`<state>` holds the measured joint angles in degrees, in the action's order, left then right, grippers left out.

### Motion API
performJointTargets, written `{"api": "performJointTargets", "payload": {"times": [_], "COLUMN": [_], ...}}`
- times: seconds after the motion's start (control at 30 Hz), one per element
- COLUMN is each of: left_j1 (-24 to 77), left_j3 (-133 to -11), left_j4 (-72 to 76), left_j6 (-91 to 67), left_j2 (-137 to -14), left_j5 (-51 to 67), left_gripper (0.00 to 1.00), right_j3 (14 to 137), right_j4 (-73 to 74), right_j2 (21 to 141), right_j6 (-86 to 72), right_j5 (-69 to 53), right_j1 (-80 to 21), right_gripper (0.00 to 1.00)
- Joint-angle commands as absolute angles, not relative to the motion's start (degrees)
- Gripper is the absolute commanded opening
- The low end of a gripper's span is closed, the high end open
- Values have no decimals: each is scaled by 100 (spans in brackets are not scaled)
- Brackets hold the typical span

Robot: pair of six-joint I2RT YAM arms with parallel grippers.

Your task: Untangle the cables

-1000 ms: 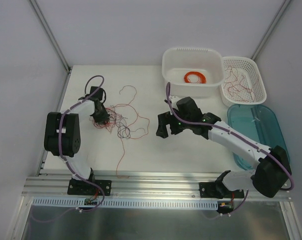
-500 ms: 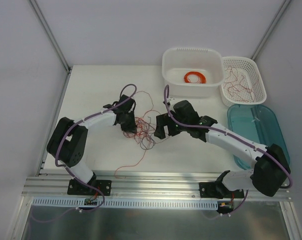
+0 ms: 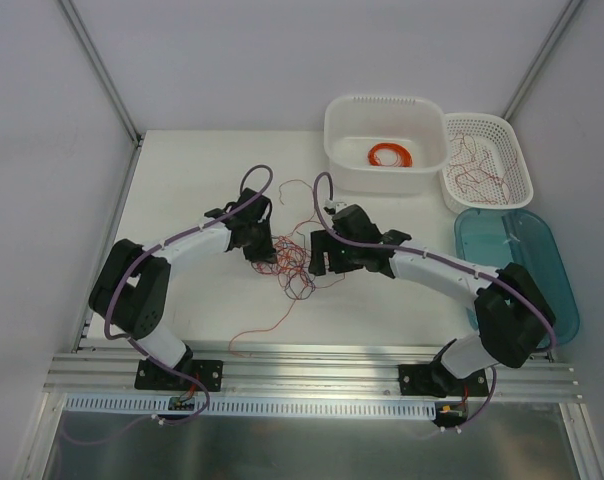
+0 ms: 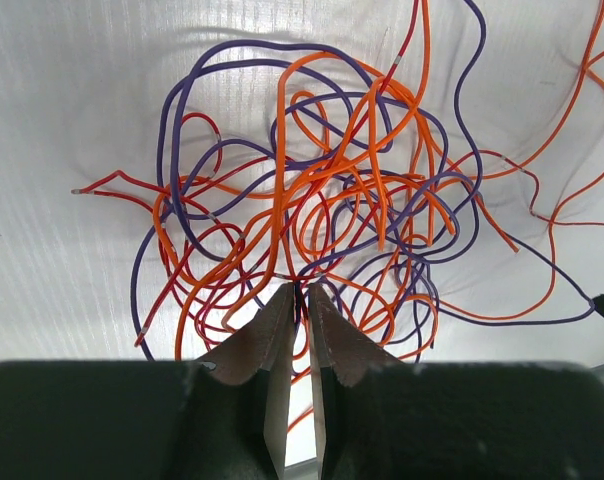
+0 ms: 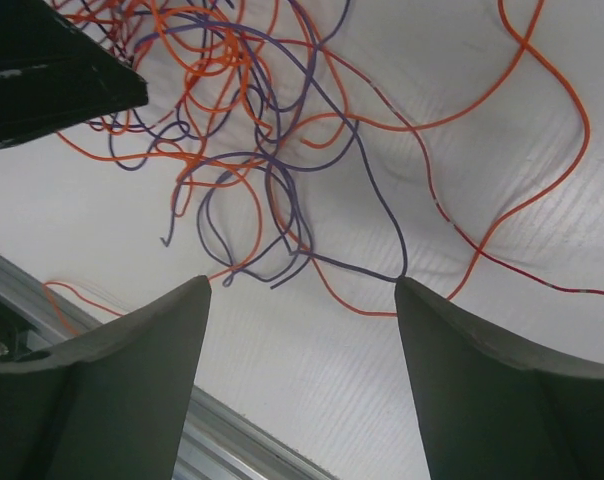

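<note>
The cables (image 3: pixel 294 268) are a scribbly knot of thin orange, red and purple wires lying mid-table between both arms. My left gripper (image 3: pixel 265 250) is at the knot's left edge. In the left wrist view its jaws (image 4: pixel 300 290) are pinched together on a strand at the near edge of the cables (image 4: pixel 322 190). My right gripper (image 3: pixel 320 258) is at the knot's right side. Its fingers (image 5: pixel 302 282) stand wide apart with nothing between them, and the cables (image 5: pixel 252 150) lie just ahead of the tips. The left gripper's dark body (image 5: pixel 42 60) shows at that view's top left.
A white tub (image 3: pixel 332 140) at the back holds a wound orange coil (image 3: pixel 390 155). A white basket (image 3: pixel 523 150) beside it holds loose wires. A teal tray (image 3: pixel 542 260) lies at the right. One red strand (image 3: pixel 262 335) trails toward the metal rail (image 3: pixel 312 365).
My left gripper has pulled the knot from the left side to mid-table. My right gripper has come down lower beside the knot, and its fingers have narrowed slightly.
</note>
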<state>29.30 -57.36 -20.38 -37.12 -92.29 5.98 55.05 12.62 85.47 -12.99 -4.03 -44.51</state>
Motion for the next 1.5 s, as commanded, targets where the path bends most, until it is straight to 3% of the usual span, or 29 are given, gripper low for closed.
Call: {"api": "performJointTargets", "payload": {"times": [0.0,0.17,0.9,1.1,1.27,1.47], "left_j1": [2979,2979,2971,2979,2971,2901], "left_j3": [-5722,-5608,-5564,-5520,-5484,-5449], "left_j4": [-2013,-2004,-1986,-1978,-1986,-1995], "left_j6": [-3806,-3788,-3700,-3709,-3718,-3735], "left_j2": [-9062,-9053,-9290,-9308,-9351,-9536], "left_j5": [607,545,571,545,413,132], "left_gripper": [10,10,10,11,11,10], "right_j3": [5792,5818,5924,5889,5968,6485], "right_j4": [1441,1591,861,782,1010,1976], "right_j2": [8648,8859,9378,9431,9282,8213], "right_j6": [-1257,-1239,-158,-26,202,702], "right_j5": [-44,158,-299,-316,-255,-71], "right_j1": [-4491,-4491,-4491,-4500,-4500,-4482], "right_gripper": [75,60,55,30,1,1]}}
